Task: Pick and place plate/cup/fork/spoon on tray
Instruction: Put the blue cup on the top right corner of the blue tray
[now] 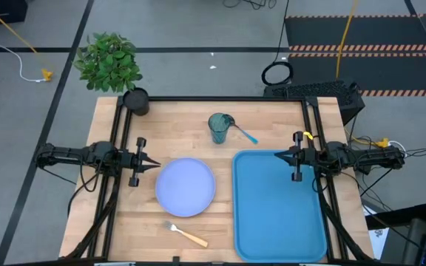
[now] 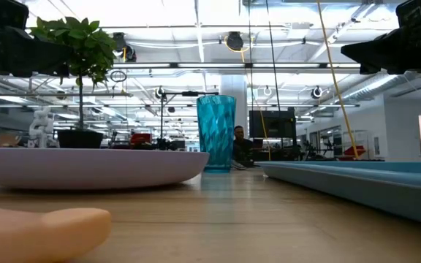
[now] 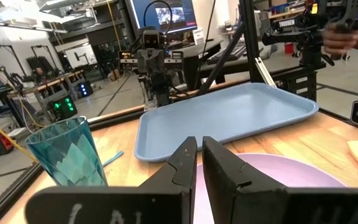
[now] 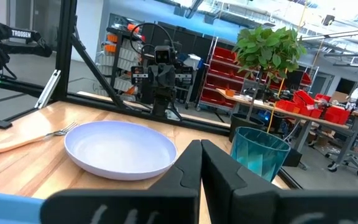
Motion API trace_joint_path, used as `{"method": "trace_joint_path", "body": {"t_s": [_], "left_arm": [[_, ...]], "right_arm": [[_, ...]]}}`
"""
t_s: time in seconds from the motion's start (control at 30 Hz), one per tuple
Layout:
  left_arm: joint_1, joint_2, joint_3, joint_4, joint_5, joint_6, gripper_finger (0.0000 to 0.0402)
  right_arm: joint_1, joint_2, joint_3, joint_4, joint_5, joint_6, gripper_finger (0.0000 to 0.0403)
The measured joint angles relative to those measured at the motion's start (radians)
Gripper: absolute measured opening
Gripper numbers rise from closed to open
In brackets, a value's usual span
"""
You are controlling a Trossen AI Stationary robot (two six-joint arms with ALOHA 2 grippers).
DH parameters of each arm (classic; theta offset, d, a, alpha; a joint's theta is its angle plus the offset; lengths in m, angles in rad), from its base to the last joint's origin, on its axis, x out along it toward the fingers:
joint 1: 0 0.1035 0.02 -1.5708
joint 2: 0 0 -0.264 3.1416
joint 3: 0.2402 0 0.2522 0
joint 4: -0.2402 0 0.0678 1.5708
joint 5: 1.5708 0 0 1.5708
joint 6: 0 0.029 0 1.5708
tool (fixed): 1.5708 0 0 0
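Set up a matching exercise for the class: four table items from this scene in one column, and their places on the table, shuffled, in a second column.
Items:
1. plate
2. cup
3. fork
4. tray

Places:
A. near front edge, below the plate
B. right half of the table
C. back centre, spoon beside it
D. middle, just left of the tray

Pairs: 1-D, 2-C, 3-A, 4-B

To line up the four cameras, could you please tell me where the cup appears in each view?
High view: the cup stands at the table's far middle, beyond the plate.
Low view: centre, upright.
Left wrist view: lower left.
Right wrist view: lower right.
Shared landmark: the plate, beside the cup in every view.
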Motion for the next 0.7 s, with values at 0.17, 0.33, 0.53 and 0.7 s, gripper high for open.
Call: {"method": "trace_joint_path", "body": {"t_s": [0.17, 0.33, 0.53, 0.7], "left_arm": [[0.0, 0.0, 0.0, 0.006, 0.0, -0.005, 0.0031], [0.0, 0.0, 0.0, 0.006, -0.002, -0.049, 0.0031], [0.0, 0.0, 0.0, 0.009, -0.002, -0.036, 0.0031], [0.0, 0.0, 0.0, 0.008, -0.002, -0.03, 0.0031]], "right_arm": [[0.0, 0.0, 0.0, 0.111, 0.077, -0.031, 0.0], [0.0, 0.005, 0.057, 0.143, 0.135, -0.01, 0.0], [0.0, 0.106, 0.247, 0.15, 0.164, -0.012, 0.0], [0.0, 0.291, 0.494, 0.134, 0.16, -0.057, 0.0]]}}
